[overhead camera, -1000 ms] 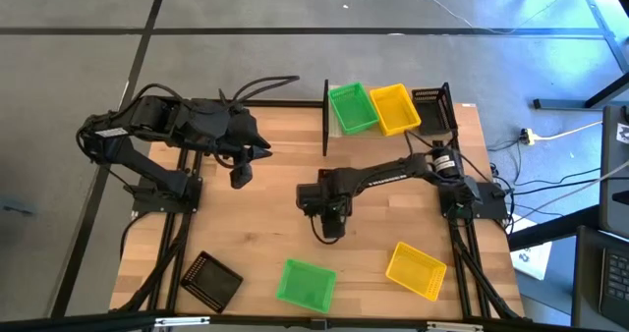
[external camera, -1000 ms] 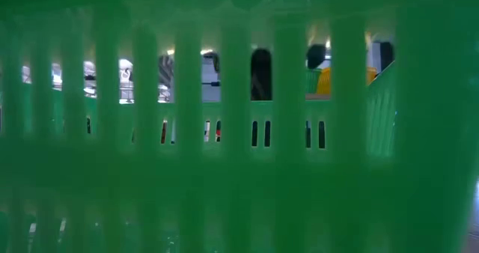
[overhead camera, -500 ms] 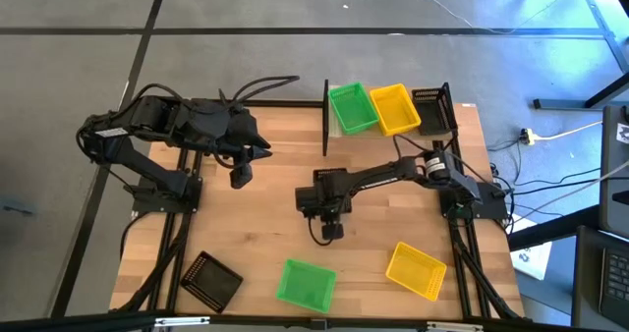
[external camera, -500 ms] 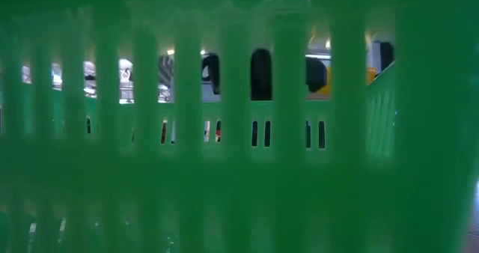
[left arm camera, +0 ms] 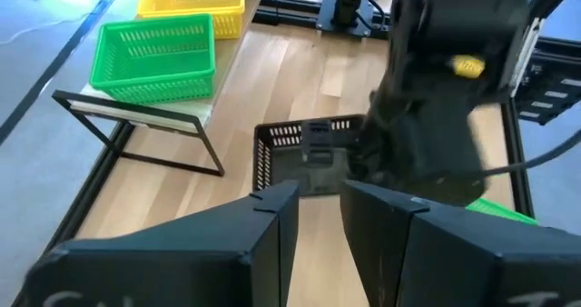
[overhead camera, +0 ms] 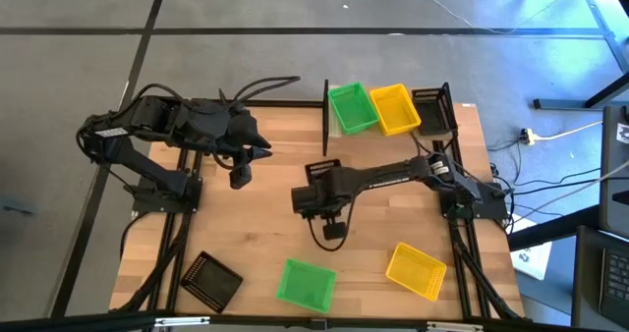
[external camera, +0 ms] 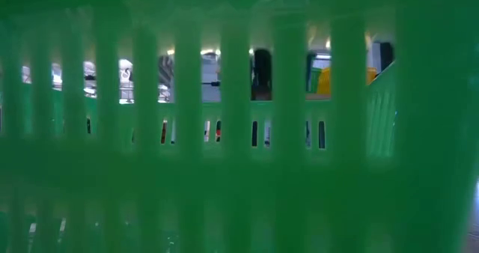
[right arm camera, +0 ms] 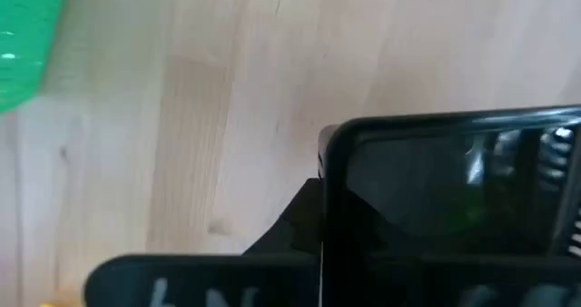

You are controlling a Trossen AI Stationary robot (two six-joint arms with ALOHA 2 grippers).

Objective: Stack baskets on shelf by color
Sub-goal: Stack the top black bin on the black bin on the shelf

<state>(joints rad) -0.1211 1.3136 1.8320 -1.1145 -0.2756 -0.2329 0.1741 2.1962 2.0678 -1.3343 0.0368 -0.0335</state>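
R gripper is pinching a black mesh basket by its rim at frame center; L gripper is hanging slightly open. Basket prob. light, stiff plastic; rim's the best grab spot.

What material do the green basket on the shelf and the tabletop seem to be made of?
Green basket: probably moulded plastic, a uniform bright colour with thin slotted walls and a slight sheen. Tabletop: apparently wood, pale planks with visible grain and seams, matte finish.
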